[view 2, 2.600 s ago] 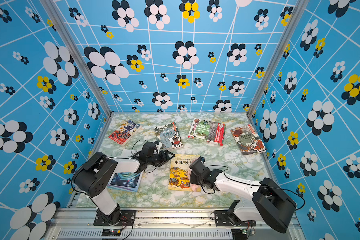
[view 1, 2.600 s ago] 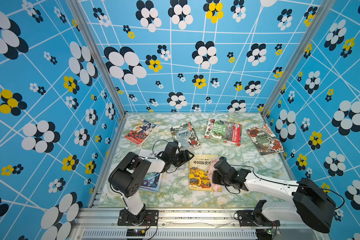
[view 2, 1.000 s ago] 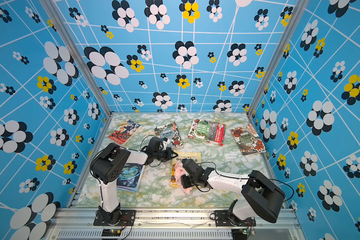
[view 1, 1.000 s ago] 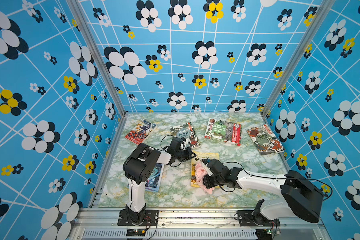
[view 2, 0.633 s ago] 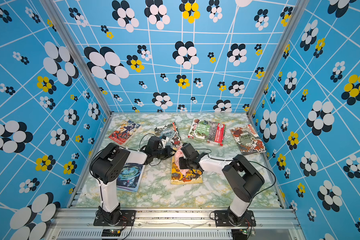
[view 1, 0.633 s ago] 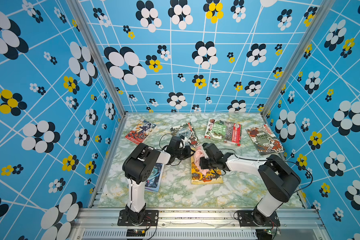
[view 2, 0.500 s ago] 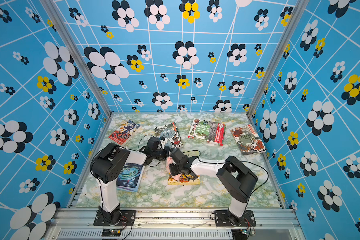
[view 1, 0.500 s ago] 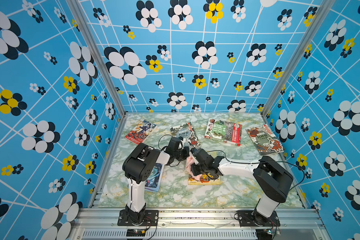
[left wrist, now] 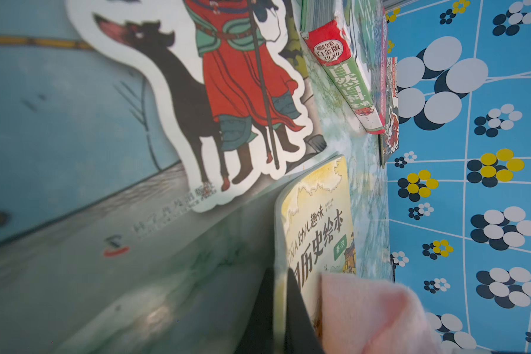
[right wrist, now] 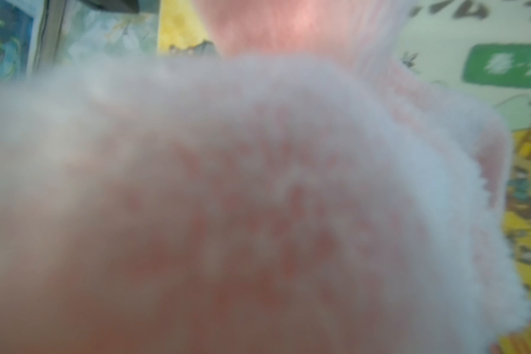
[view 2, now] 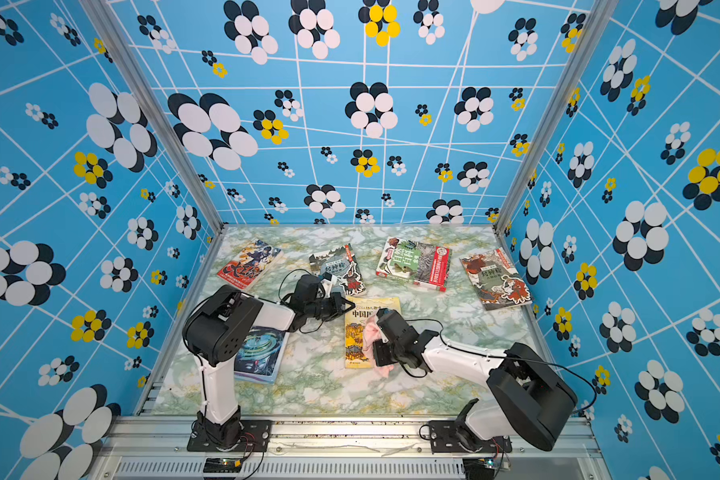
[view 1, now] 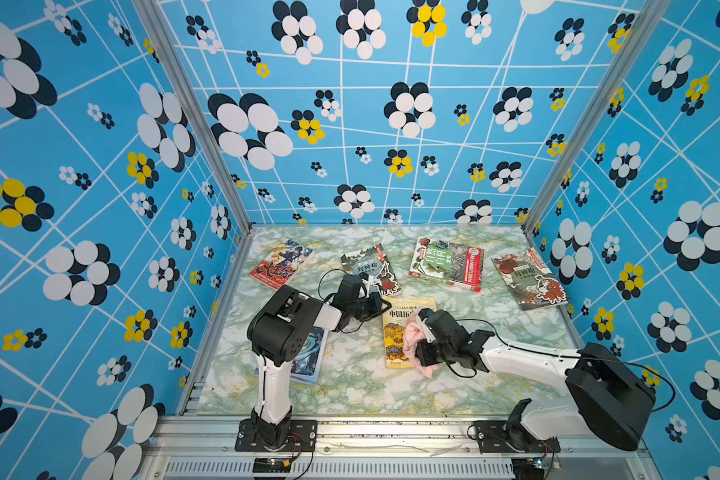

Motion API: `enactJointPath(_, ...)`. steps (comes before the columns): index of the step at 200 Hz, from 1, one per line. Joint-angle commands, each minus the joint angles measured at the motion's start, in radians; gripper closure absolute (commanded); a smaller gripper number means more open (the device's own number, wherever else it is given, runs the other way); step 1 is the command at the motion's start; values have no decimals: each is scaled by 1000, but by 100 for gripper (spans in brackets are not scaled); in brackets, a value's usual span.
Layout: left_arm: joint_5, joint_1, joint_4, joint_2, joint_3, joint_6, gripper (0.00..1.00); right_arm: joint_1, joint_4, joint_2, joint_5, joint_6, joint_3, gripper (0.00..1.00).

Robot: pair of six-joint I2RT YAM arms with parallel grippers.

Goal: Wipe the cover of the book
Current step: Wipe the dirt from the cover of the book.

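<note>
Jaws first: on the left gripper (left wrist: 279,275) they're pinched on the edge of the yellow book (left wrist: 319,220). In the left wrist view you can see the two black fingers (left wrist: 299,318) sitting either side of the cover's edge. The right gripper (view 1: 417,344) has its jaws pressed together in a wad of pink cloth (view 1: 411,334). The fluff fills almost the whole right wrist view, so I can't make out the fingertips there.

The yellow book lies flat on the marbled table (view 1: 350,388), about mid-table, and it shows in both top views. The left gripper comes at it from the left, at the far left corner. The cloth sits on the right half of the cover, and a bit of it hangs past the near right corner onto the table.

Other stuff on the table:
- Along the back there's a red book (view 1: 281,264), a grey-blue book (view 1: 368,266) just beyond the yellow one, a thick green-and-red book (view 1: 445,264) and a dark book with red figures (view 1: 528,278).
- A blue book (view 1: 308,353) lies partly hidden under the left arm, near the left edge.
</note>
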Motion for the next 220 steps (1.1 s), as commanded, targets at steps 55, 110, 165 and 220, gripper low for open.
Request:
enactJointPath(55, 18, -14, -2, 11, -4, 3, 100, 227, -73, 245, -35, 99, 197, 100)
enactJointPath(110, 45, 13, -50, -24, -23, 45, 100, -34, -276, 25, 194, 283, -94, 100)
enactJointPath(165, 56, 16, -6, -13, -38, 20, 100, 157, -182, 83, 264, 238, 56, 100)
enactJointPath(220, 56, 18, -31, -32, -33, 36, 100, 295, -154, 120, 262, 123, 131, 100)
